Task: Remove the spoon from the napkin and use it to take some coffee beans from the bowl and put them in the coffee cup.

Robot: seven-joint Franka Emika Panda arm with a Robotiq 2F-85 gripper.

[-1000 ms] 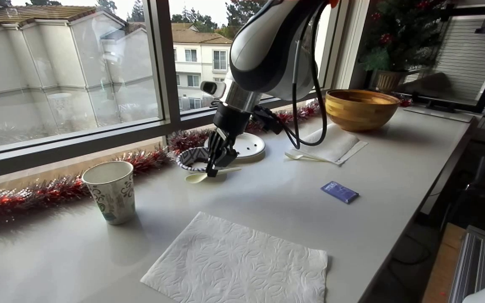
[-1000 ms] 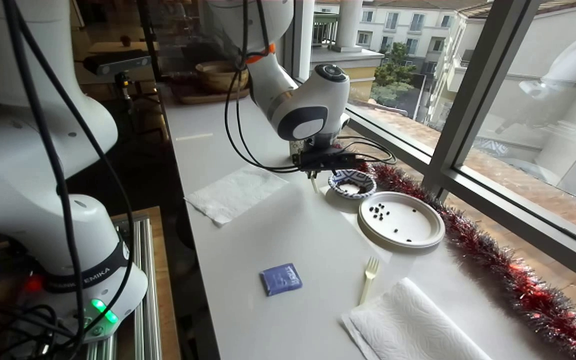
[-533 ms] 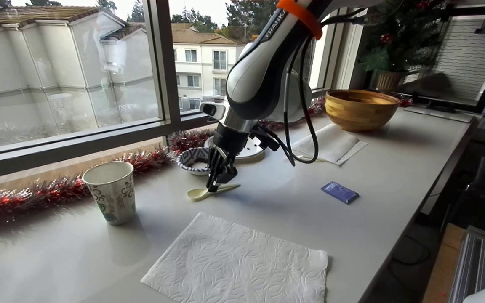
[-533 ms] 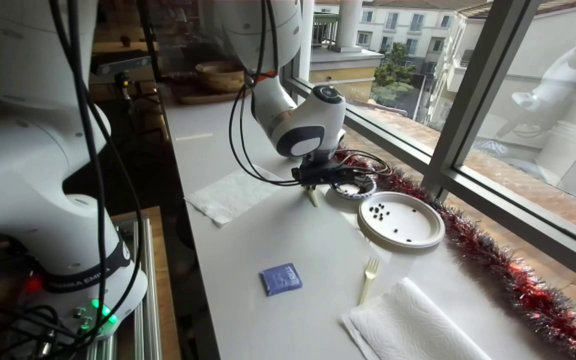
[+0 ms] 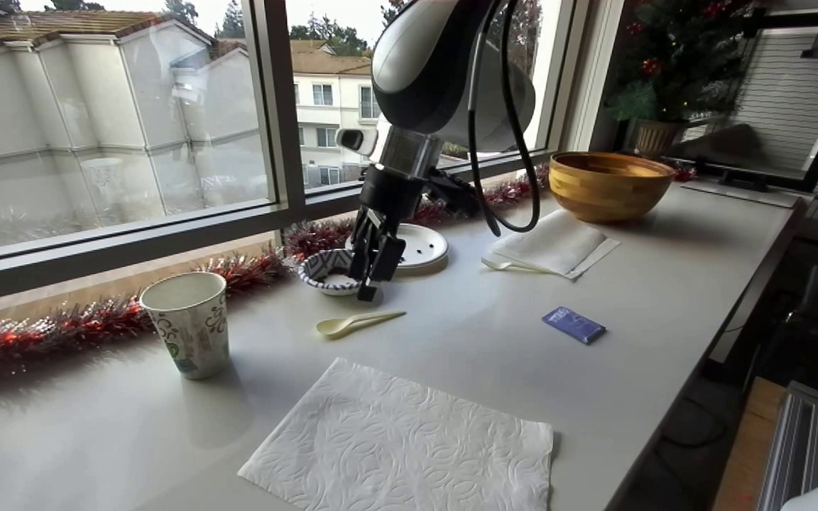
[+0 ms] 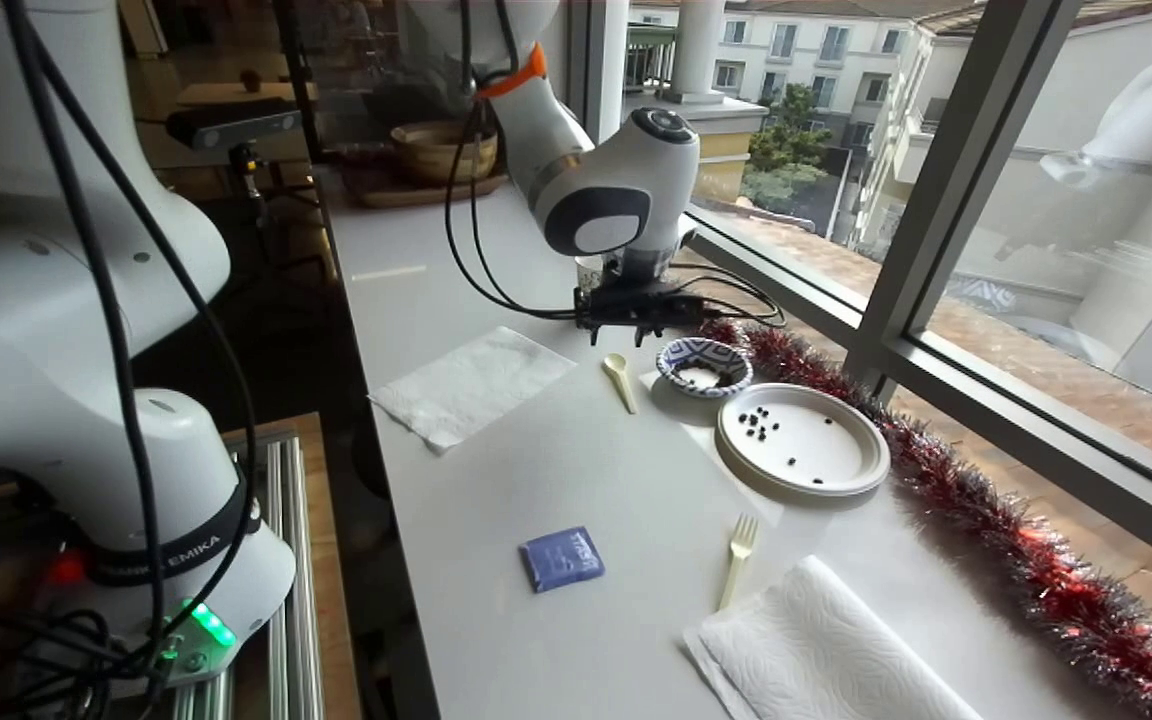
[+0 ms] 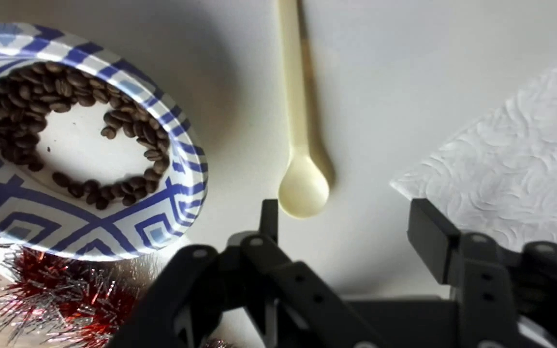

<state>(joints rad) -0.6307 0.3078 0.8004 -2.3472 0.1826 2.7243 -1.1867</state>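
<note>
Coffee beans (image 7: 24,104) in the bowl (image 7: 58,212), dark bits (image 6: 752,421) on the plate (image 6: 841,450).

The spoon (image 6: 618,367) lies between napkin (image 6: 476,385) and bowl (image 6: 702,349).

arm (image 6: 671,185) wht/blk | orng band (image 6: 516,77) | blk cables (image 5: 472,135) | blk pincer (image 7: 344,225), rnd screws (image 7: 256,241) | EMIKA ltrs (image 6: 193,548) | grn lts (image 6: 213,623)

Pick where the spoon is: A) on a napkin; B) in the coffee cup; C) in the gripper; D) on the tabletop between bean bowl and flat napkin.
D: the wrist view shows the spoon on the tabletop between bean bowl and flat napkin, touching neither, the open gripper holding nothing.
</note>
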